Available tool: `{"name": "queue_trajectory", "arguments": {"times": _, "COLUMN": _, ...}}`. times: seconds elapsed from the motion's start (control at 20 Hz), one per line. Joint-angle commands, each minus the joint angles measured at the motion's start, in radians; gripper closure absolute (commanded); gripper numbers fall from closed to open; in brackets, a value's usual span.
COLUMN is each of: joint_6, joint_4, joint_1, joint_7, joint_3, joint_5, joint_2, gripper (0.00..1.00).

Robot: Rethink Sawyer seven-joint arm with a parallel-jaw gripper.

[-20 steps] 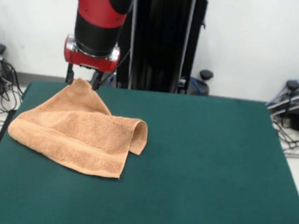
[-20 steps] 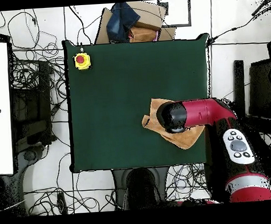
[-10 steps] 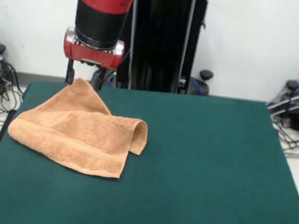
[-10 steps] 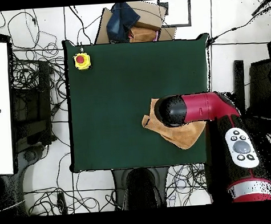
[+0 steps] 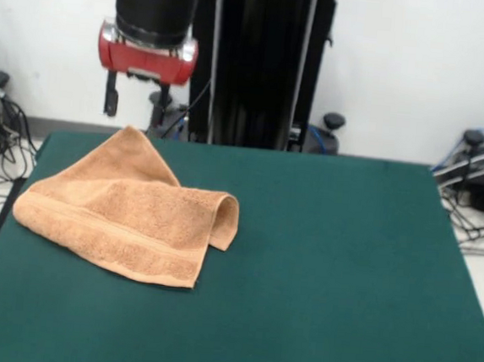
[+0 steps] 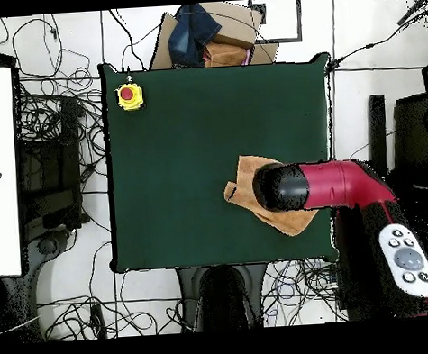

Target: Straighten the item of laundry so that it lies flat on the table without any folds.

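A peach-orange terry hand towel (image 5: 133,214) is seen lying folded over itself on the dark green cloth-topped desk (image 5: 327,273), towards nine o'clock in the front view (its right edge curled into a loop). The red-and-black arm's gripper (image 5: 135,108) is held above the towel's middle, clear of the cloth, its black fingers (image 5: 111,98) spread and empty.

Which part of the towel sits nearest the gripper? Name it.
The middle, just below the gripper; the left, front and folded right ends lie farther from it.
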Motion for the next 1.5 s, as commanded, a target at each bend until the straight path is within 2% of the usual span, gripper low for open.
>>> {"name": "queue_trajectory", "arguments": {"times": 0.05, "joint_6": -0.032, "joint_4": 0.295, "joint_1": -0.060, "joint_7": -0.143, "joint_3": 0.056, "joint_5": -0.018, "joint_2": -0.145, "gripper": 0.00}}
{"name": "queue_trajectory", "arguments": {"times": 0.3, "joint_6": -0.117, "joint_4": 0.354, "joint_1": -0.113, "joint_7": -0.109, "joint_3": 0.042, "joint_5": -0.097, "joint_2": -0.098, "gripper": 0.00}}
{"name": "queue_trajectory", "arguments": {"times": 0.6, "joint_6": -0.241, "joint_4": 0.308, "joint_1": -0.091, "joint_7": 0.011, "joint_3": -0.031, "joint_5": -0.249, "joint_2": 0.029, "gripper": 0.00}}
{"name": "queue_trajectory", "arguments": {"times": 0.75, "joint_6": -0.306, "joint_4": 0.281, "joint_1": -0.076, "joint_7": 0.053, "joint_3": -0.056, "joint_5": -0.298, "joint_2": 0.073, "gripper": 0.00}}
{"name": "queue_trajectory", "arguments": {"times": 0.95, "joint_6": -0.364, "joint_4": 0.250, "joint_1": -0.064, "joint_7": 0.082, "joint_3": -0.075, "joint_5": -0.332, "joint_2": 0.120, "gripper": 0.00}}
{"name": "queue_trajectory", "arguments": {"times": 1.5, "joint_6": -0.405, "joint_4": 0.211, "joint_1": -0.027, "joint_7": 0.099, "joint_3": -0.109, "joint_5": -0.330, "joint_2": 0.184, "gripper": 0.00}}
